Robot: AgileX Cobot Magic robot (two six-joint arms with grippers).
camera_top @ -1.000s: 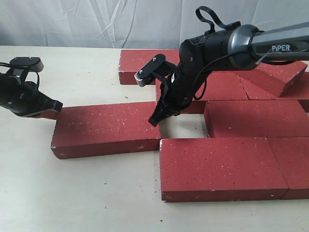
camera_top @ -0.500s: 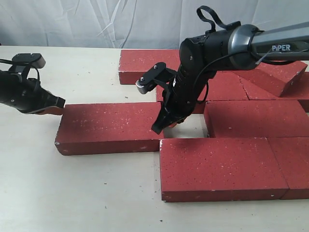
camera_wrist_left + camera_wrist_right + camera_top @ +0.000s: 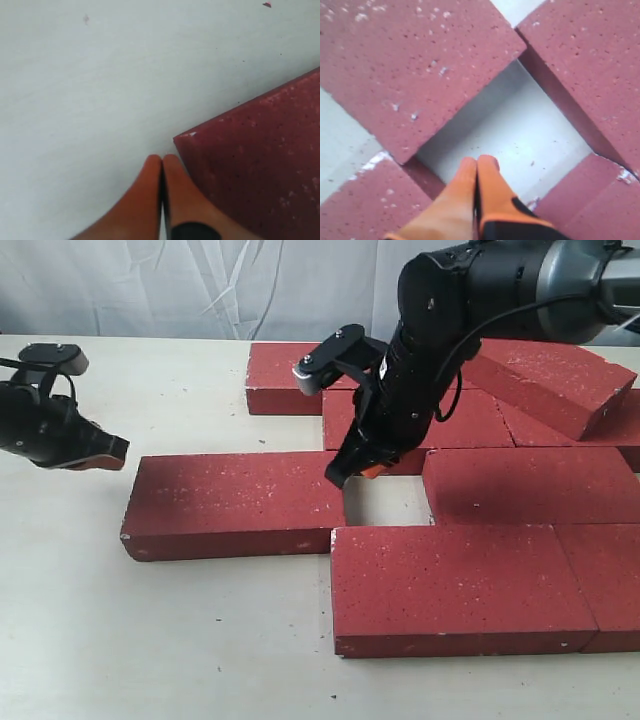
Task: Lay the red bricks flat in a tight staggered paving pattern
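Note:
Several red bricks lie flat on the pale table. One long brick (image 3: pixel 235 503) sits left of the group, its right end close to a small bare gap (image 3: pixel 385 500) among the bricks. My left gripper (image 3: pixel 118 451) is shut and empty just off that brick's far left corner (image 3: pixel 260 150), apart from it in the exterior view. My right gripper (image 3: pixel 345 472) is shut and empty, its tips over the gap (image 3: pixel 520 130) beside the long brick's right end (image 3: pixel 415 75). Another brick (image 3: pixel 545 380) leans tilted on others at the back right.
Front-row bricks (image 3: pixel 455 585) and a middle-right brick (image 3: pixel 530 483) border the gap. A back-row brick (image 3: pixel 290 375) lies behind the right arm. Bare table (image 3: pixel 150 640) stretches to the left and front. A wrinkled white backdrop hangs behind.
The long brick has slid right, narrowing the gap. The right gripper has drawn back to the right and up. The left gripper's tips now stand off the brick's corner.

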